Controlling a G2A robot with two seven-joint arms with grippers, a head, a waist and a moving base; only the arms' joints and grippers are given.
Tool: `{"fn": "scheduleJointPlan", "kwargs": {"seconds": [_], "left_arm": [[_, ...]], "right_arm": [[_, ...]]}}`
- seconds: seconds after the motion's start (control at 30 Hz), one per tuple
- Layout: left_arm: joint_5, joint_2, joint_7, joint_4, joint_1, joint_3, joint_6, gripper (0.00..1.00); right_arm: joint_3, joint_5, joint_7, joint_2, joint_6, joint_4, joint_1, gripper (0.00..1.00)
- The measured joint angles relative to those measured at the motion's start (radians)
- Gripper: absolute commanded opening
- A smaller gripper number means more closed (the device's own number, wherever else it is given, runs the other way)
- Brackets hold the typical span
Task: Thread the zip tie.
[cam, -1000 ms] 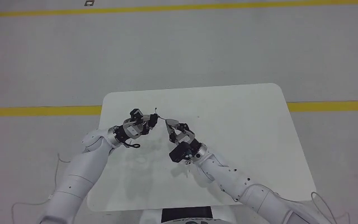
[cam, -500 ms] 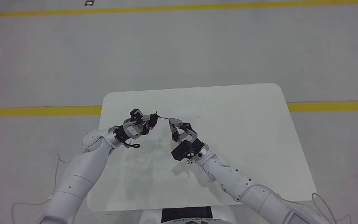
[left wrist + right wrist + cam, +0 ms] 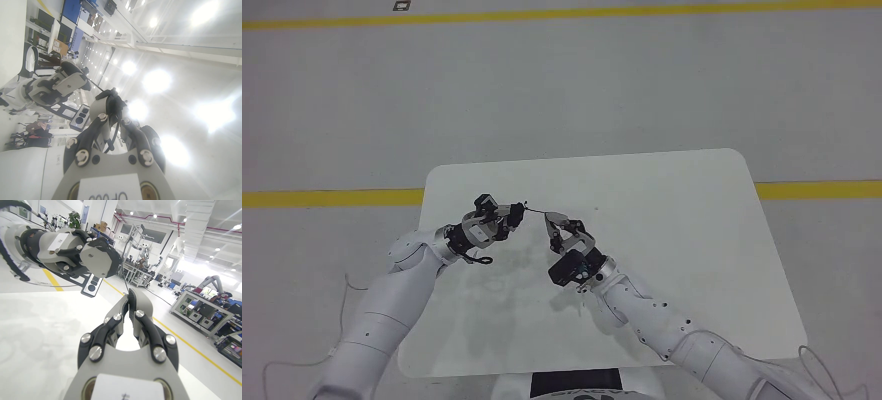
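Note:
A thin black zip tie spans the small gap between my two grippers above the left half of the white table. My left gripper is shut on one end; in the left wrist view its fingertips pinch the tie and a loop of strap hangs back between the fingers. My right gripper is shut on the other end; in the right wrist view the tie rises from its closed gripper tips toward the left gripper close ahead.
The table's edge runs close behind the left arm at the left side. Bare white tabletop stretches to the right and front of both arms. Yellow floor lines pass beside and beyond the table.
The right wrist has edged slightly away from the left gripper. Both grippers keep their hold on the tie.

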Motion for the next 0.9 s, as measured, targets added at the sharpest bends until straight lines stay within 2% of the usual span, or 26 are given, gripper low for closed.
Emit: {"fn": "scheduleJointPlan", "kwargs": {"seconds": [0.9], "left_arm": [[0.000,0.000,0.000,0.000,0.000,0.000,0.000,0.00]], "right_arm": [[0.002,0.000,0.016,-0.012,0.000,0.032,-0.003,0.00]]}}
